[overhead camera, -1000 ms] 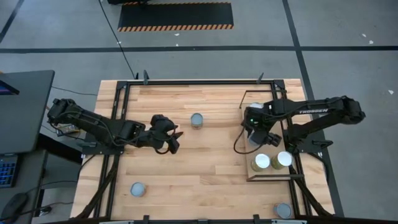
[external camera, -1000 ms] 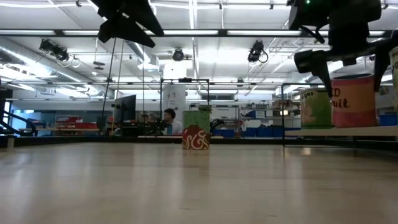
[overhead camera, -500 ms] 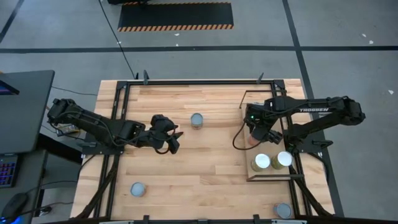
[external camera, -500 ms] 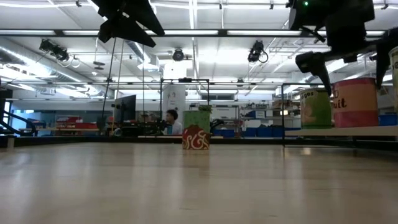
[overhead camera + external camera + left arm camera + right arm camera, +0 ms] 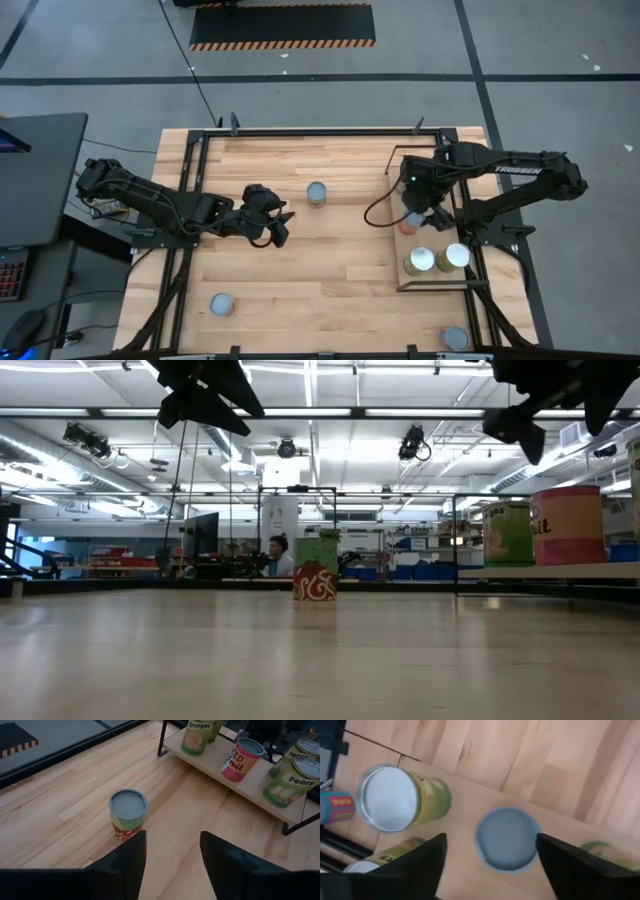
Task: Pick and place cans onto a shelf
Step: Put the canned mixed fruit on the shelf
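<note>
Shelf at table's right side, carrying several cans, among them a pink can standing upright and free. Right gripper above that can, fingers spread, empty. Left gripper left of centre, spread, empty, near a lone can.

Pink-orange can upright on shelf beside green cans; others loose on tabletop.

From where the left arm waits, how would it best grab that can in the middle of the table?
Probably by the round side wall, near the middle of its height, coming level from the left gripper's side. The can stands upright and alone on the table, so open jaws could straddle it with nothing in the way.
</note>
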Controlling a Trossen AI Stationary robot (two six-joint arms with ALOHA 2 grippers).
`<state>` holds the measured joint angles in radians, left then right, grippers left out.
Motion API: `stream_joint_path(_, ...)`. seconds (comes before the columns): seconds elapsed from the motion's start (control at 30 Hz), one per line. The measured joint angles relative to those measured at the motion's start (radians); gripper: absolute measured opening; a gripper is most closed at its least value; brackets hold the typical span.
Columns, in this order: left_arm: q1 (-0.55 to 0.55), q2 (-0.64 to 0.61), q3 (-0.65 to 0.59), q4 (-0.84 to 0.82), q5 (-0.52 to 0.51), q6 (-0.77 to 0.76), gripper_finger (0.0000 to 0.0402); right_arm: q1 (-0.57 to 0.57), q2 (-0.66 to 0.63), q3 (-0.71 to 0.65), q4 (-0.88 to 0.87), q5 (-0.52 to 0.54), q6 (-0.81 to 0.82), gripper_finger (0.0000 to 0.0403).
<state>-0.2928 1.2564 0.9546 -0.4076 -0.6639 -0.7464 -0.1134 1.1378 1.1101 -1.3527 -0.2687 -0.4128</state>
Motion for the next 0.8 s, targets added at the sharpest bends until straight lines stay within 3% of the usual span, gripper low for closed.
stream_joint_path(0.1,0.006,0.0,0.0,0.0,0.042,0.001,0.0192,0.017,0.0,-0.012,-0.004,0.022,0.052,0.0236)
stream_joint_path(0.33,0.05,0.0,0.001,0.0,0.164,0.128,0.0192,0.03,0.005,-0.077,0.068,0.092,0.207,0.0026)
stream_joint_path(0.63,0.089,0.0,0.001,0.0,0.164,0.243,0.0192,0.03,0.008,-0.181,0.172,0.113,0.315,0.0005)
stream_joint_path(0.8,0.089,0.0,0.001,0.0,0.164,0.246,0.0192,0.028,0.008,-0.195,0.113,0.117,0.305,0.0008)
